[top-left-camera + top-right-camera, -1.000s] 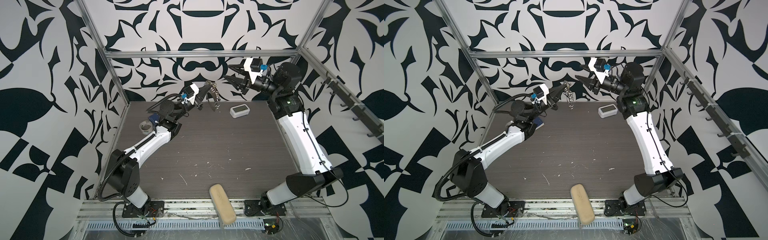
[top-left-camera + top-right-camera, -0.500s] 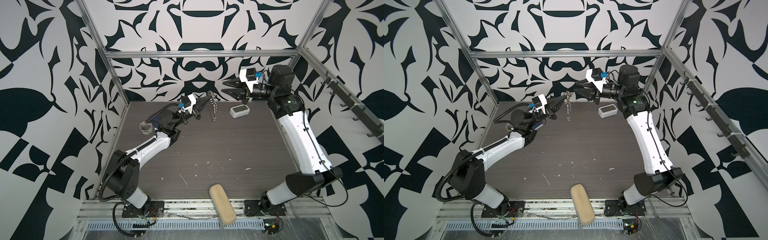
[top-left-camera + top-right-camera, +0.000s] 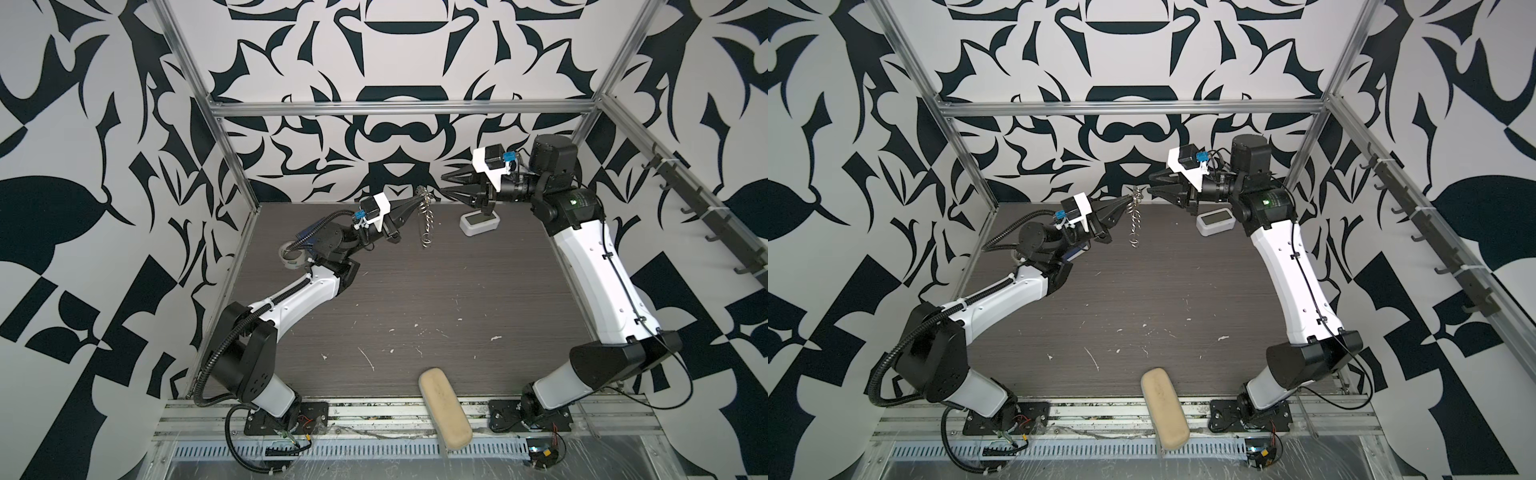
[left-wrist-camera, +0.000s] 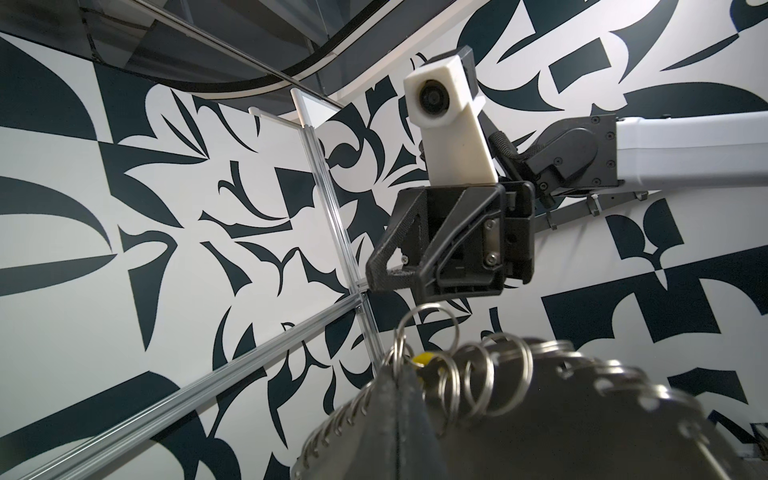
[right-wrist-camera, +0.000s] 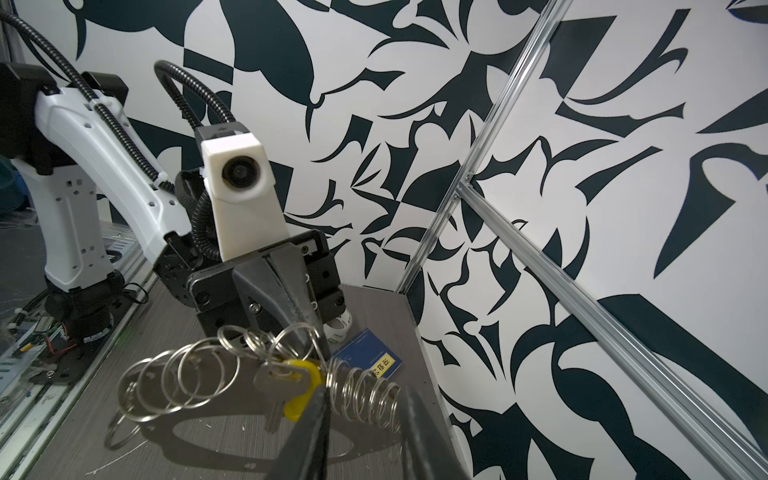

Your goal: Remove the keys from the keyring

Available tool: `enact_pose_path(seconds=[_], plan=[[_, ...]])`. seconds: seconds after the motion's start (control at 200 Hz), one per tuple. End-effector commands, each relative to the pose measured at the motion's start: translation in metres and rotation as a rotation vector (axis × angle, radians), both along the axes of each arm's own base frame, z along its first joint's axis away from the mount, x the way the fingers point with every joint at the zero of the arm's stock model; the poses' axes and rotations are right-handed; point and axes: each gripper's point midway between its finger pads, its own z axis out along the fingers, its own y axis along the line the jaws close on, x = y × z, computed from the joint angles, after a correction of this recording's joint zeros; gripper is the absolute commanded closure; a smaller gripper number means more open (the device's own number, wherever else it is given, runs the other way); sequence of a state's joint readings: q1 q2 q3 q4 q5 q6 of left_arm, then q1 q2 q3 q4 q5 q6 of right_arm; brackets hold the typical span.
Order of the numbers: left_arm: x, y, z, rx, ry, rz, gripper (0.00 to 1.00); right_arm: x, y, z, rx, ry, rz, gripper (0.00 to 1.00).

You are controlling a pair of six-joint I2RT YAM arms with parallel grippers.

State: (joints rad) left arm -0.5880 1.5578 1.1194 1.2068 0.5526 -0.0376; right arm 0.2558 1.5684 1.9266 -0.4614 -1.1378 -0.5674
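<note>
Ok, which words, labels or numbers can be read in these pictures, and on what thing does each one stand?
Nothing can be read for certain.
Blue book: yellow label with dark characters, too blurred; fine white print, too small.
Tape roll: dark marks, unreadable.
White gadget: screen too small to read.

Keyring (image 4: 453, 368) of silver rings close up, right gripper (image 4: 386, 279) just beyond

Left hand (image 4: 400, 376) and nearby keyring (image 4: 494, 374) loops blurred, edge-cropped.
</note>
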Motion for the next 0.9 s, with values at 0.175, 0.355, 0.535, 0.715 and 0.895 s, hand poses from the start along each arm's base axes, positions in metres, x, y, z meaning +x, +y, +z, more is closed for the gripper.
enact_pose_path(seconds=[0.175, 0.355, 0.535, 0.715, 0.895], plan=[[-0.016, 0.009, 0.015, -0.020, -0.039, -0.018, 1.00, -0.013, 0.013, 0.003, -0.004, -0.009, 0.063, 0.70], [-0.016, 0.009, 0.015, -0.017, -0.040, -0.018, 1.00, -0.014, 0.019, -0.002, -0.019, 0.003, 0.073, 0.72], [-0.016, 0.009, 0.014, -0.010, -0.040, -0.014, 1.00, -0.015, 0.021, -0.003, -0.026, 0.009, 0.079, 0.74], [-0.014, 0.007, 0.011, 0.004, -0.038, -0.005, 1.00, -0.018, 0.021, -0.001, -0.023, 0.004, 0.087, 0.75], [-0.013, 0.007, 0.013, 0.008, -0.036, -0.006, 1.00, -0.023, 0.023, 0.000, -0.024, 0.005, 0.096, 0.77]])
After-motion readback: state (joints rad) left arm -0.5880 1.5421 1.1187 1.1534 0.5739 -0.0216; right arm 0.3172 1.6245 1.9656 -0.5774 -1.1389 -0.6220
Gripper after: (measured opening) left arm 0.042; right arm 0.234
